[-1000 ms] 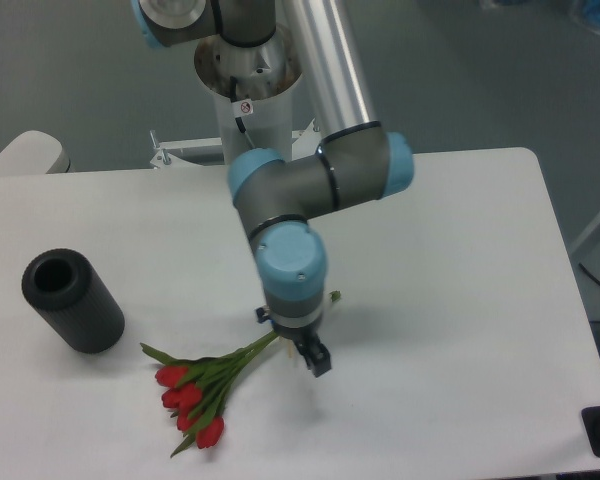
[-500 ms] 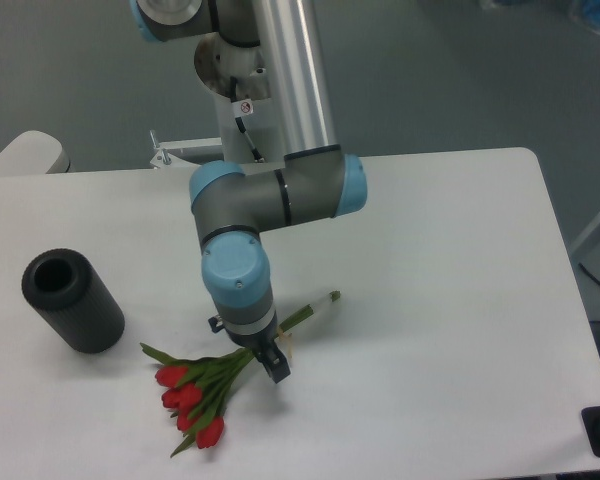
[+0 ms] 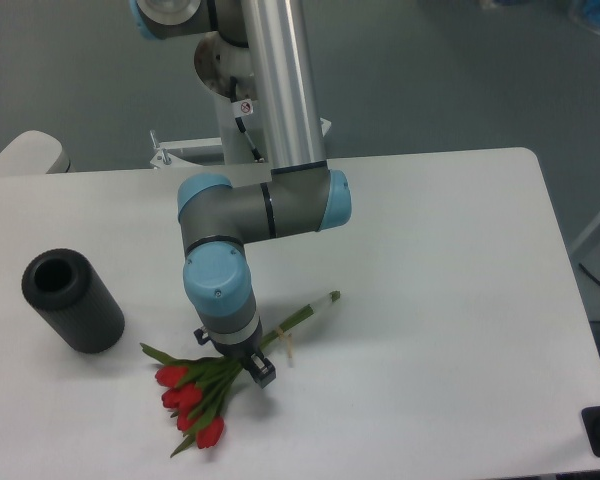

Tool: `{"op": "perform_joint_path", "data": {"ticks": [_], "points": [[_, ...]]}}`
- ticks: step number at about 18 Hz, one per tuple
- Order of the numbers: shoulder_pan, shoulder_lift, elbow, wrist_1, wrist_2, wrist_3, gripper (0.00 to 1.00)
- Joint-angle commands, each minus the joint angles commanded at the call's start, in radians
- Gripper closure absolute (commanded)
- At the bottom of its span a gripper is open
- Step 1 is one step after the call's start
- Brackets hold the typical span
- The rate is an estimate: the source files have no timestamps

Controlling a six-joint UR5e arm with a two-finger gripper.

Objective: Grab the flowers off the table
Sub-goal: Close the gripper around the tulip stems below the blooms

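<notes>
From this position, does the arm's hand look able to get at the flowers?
Probably yes. The hand is low over the flowers, right at the stems, with nothing between them; the black cylinder stands well off to the side.

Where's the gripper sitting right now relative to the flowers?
In the fixed camera view the gripper is low at the front-left of the table, over the flowers' stems just right of the red heads, with the black cylinder further left.
</notes>
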Motion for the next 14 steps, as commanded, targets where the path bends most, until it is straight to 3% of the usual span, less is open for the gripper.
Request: {"op": "perform_joint_path", "data": {"ticks": [3,9,14], "points": [[0.000,0.008,-0.002,-0.002,0.005,-0.002,0.65],[0.011,0.029,0.002,-0.006,-0.003,-0.057,0.88],[0.067,0.049,0.023,-0.060,-0.008,-0.043,0.89]]}}
